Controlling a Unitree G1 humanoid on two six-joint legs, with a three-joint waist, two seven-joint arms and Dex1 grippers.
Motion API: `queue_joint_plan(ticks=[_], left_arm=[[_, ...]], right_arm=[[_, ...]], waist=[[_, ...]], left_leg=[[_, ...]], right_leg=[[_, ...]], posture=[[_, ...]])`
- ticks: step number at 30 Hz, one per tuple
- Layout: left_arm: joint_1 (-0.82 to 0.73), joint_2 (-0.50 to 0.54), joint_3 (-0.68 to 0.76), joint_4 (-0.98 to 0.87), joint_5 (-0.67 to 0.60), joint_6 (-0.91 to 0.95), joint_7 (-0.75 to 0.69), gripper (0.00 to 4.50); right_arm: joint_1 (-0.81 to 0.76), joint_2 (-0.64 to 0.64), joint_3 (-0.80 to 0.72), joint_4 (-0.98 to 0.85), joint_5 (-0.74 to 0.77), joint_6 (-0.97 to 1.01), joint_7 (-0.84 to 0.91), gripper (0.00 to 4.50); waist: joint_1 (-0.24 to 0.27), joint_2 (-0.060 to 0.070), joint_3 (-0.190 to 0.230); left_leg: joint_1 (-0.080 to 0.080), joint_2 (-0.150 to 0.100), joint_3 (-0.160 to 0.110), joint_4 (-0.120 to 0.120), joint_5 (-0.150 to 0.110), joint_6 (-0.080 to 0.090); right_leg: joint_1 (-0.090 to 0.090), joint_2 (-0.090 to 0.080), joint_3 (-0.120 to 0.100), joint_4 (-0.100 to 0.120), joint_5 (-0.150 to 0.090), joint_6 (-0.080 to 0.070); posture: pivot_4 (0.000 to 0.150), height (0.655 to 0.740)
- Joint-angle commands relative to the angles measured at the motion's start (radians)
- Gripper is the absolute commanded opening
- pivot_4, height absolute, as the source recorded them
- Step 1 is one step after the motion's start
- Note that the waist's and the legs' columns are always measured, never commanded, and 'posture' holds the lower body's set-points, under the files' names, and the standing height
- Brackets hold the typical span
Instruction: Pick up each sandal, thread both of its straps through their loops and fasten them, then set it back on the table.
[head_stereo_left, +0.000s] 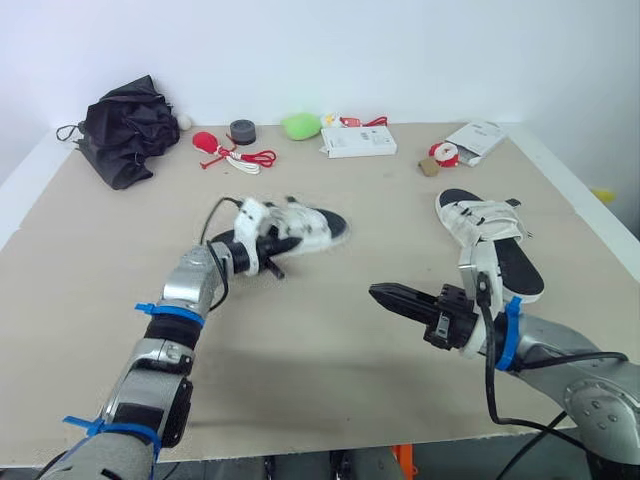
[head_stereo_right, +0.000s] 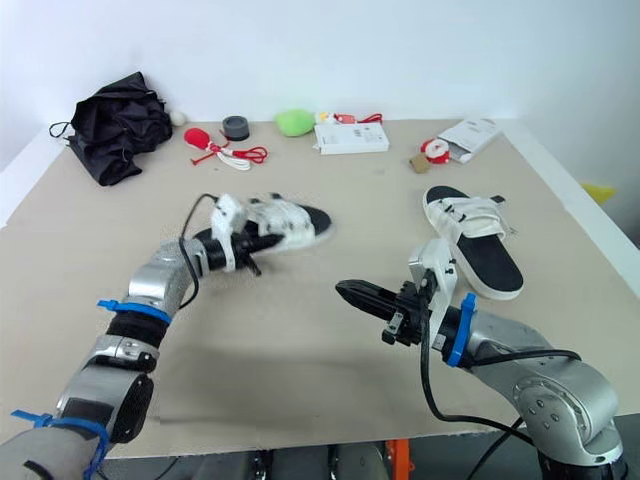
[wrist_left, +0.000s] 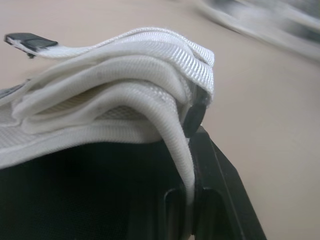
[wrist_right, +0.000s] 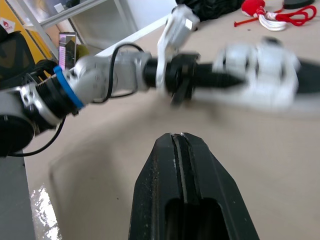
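- The left pincer (head_stereo_left: 278, 243) is gripping the near sandal (head_stereo_left: 312, 226) by its strap, around mid-length. Its black fingers (wrist_left: 210, 175) are clamping a thin part of the bunched white straps (wrist_left: 125, 75).
- This sandal is sitting left of the middle of the surface (head_stereo_left: 330, 340). It looks to be hanging just above the surface, though I cannot be sure it is clear.
- Its long axis is running on from the left pincer, with the free toe end pointing to the robot's right and a little away from it.
- The right pincer (head_stereo_left: 378, 292) is carrying nothing, and its two fingers are pressed flat together. It is hovering over the surface and aiming toward the robot's left and slightly away.
- The key relation is that the held sandal is lying ahead of the right pincer's tip and to its left, near but apart. The toe end and upper straps are facing that pincer.
- One strap's black tab (wrist_left: 27, 41) is sticking out loose, so threading is probably not yet done. The right pincer is the free one and will likely have to part its fingers to take that strap end.
- The second sandal (head_stereo_left: 497, 245) is lying flat on the right side, just beyond the right arm. Its long axis is running away from the robot. The right arm is much the nearer to it.
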Motion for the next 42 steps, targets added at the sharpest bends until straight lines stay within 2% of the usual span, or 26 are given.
queue_joint_plan(ticks=[1, 6, 16, 19, 20, 21, 22, 28, 32, 38, 42], left_arm=[[-0.064, 0.034, 0.158, 0.115, -0.033, -0.012, 0.259, 0.03], [-0.082, 0.069, 0.208, 0.204, 0.002, -0.072, 0.43, 0.03], [-0.045, 0.022, 0.174, 0.152, 0.027, -0.087, 0.503, 0.03], [-0.011, 0.004, 0.177, 0.088, 0.029, -0.085, 0.54, 0.97], [0.011, -0.005, 0.18, 0.049, 0.026, -0.078, 0.556, 1.38], [0.037, -0.017, 0.182, 0.002, 0.019, -0.066, 0.566, 2.07], [0.055, -0.023, 0.183, -0.03, 0.017, -0.056, 0.572, 2.21], [0.136, -0.044, 0.188, -0.216, -0.011, 0.052, 0.604, 4.44], [0.196, -0.039, 0.178, -0.39, -0.051, 0.141, 0.574, 4.44], [0.382, -0.031, 0.202, -0.731, -0.132, 0.301, 0.57, 4.44], [0.412, -0.058, 0.235, -0.86, -0.326, 0.398, 0.478, 4.44]], right_arm=[[-0.042, 0.007, 0.018, -0.003, -0.01, -0.033, 0.028, 0.0], [-0.109, 0.013, 0.042, 0.021, -0.027, -0.047, 0.044, 0.0], [-0.182, 0.018, 0.048, 0.046, -0.033, -0.064, 0.072, 0.0], [-0.194, 0.017, 0.044, 0.058, -0.037, -0.069, 0.08, 0.0], [-0.195, 0.016, 0.045, 0.066, -0.042, -0.073, 0.084, 0.0], [-0.195, 0.017, 0.046, 0.073, -0.048, -0.077, 0.088, 0.0], [-0.197, 0.019, 0.048, 0.078, -0.05, -0.08, 0.09, 0.0], [-0.206, 0.032, 0.065, 0.105, -0.071, -0.091, 0.111, 0.0], [-0.214, 0.035, 0.065, 0.121, -0.08, -0.094, 0.126, 0.0], [-0.2, 0.018, 0.053, 0.152, -0.095, -0.094, 0.171, 0.0], [-0.178, 0.006, 0.023, 0.16, -0.082, -0.086, 0.187, 0.0]], waist=[[-0.003, -0.001, 0.0], [0.002, -0.001, 0.0], [0.003, -0.001, 0.0], [0.003, -0.001, 0.0], [0.003, -0.001, 0.0], [0.003, -0.001, 0.0], [0.003, -0.001, 0.0], [0.001, -0.001, 0.0], [-0.001, -0.001, 0.0], [0.002, -0.001, 0.0], [0.008, -0.001, 0.0]], left_leg=[[0.0, 0.0, 0.0, 0.0, 0.0, 0.0], [0.0, -0.001, 0.001, -0.003, 0.0, -0.003], [0.0, -0.005, 0.005, -0.002, 0.0, -0.003], [0.001, -0.004, 0.006, -0.002, 0.0, -0.003], [0.001, -0.004, 0.006, -0.002, 0.0, -0.003], [0.001, -0.004, 0.006, -0.002, 0.0, -0.003], [0.001, -0.004, 0.006, -0.002, 0.0, -0.003], [0.003, -0.003, 0.009, -0.002, 0.0, -0.004], [0.004, -0.002, 0.01, -0.002, 0.0, -0.004], [0.004, -0.002, 0.011, -0.002, 0.0, -0.004], [0.003, -0.002, 0.009, -0.002, 0.0, -0.004]], right_leg=[[0.0, 0.0, 0.001, 0.0, 0.0, 0.0], [-0.001, 0.001, 0.001, 0.0, -0.001, -0.002], [-0.001, -0.003, 0.004, -0.001, 0.002, 0.0], [-0.001, -0.003, 0.005, -0.001, 0.002, -0.001], [-0.001, -0.003, 0.005, -0.001, 0.002, -0.001], [-0.001, -0.003, 0.005, -0.001, 0.002, -0.001], [-0.001, -0.003, 0.005, -0.001, 0.002, -0.001], [-0.001, -0.003, 0.007, -0.001, 0.004, -0.003], [-0.001, -0.002, 0.009, 0.0, 0.005, -0.003], [-0.001, -0.002, 0.011, 0.0, 0.005, -0.003], [-0.001, -0.002, 0.012, -0.001, 0.005, -0.003]], posture=[[0.15, 0.74], [0.15, 0.74], [0.15, 0.74], [0.15, 0.74], [0.15, 0.74], [0.15, 0.74], [0.15, 0.74], [0.15, 0.74], [0.15, 0.74], [0.15, 0.74], [0.15, 0.74]])
